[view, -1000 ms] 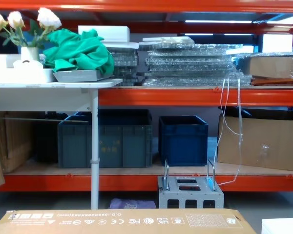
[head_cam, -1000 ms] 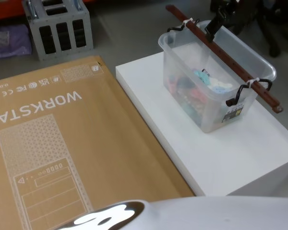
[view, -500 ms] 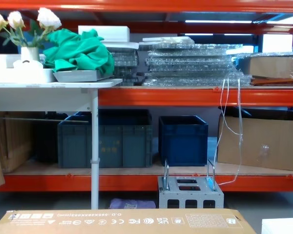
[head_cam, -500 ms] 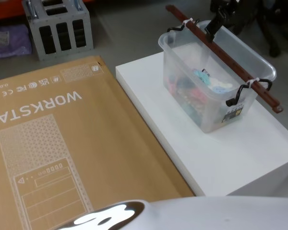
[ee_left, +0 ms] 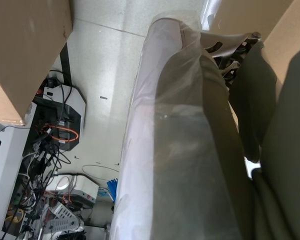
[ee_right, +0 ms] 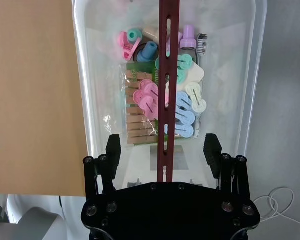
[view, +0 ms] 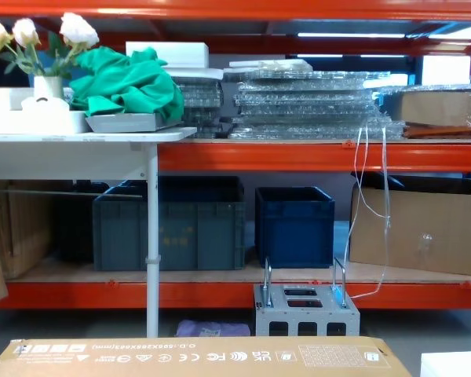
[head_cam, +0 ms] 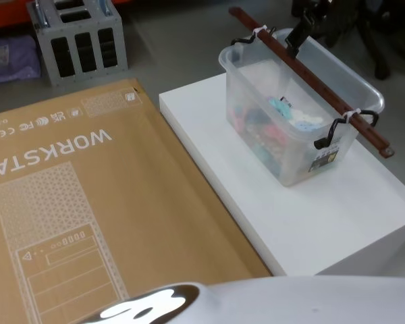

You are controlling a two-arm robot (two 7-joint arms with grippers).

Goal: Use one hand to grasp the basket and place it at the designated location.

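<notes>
On the white block (head_cam: 324, 209), just right of the cardboard carton (head_cam: 121, 189): the basket (head_cam: 246, 115), holding coloured clothes pegs (ee_right: 140, 95), a reddish bar (head_cam: 310, 81) tied lengthwise across its rim. Above its near end, the right gripper (ee_right: 163, 142), fingers spread wide on either side of the bar, clasping nothing.

Likely a warehouse or stockroom: orange steel racking (view: 314, 155) holds dark storage crates (view: 294, 224), cardboard boxes (view: 420, 228) and bubble-wrapped stacks (view: 310, 106).
</notes>
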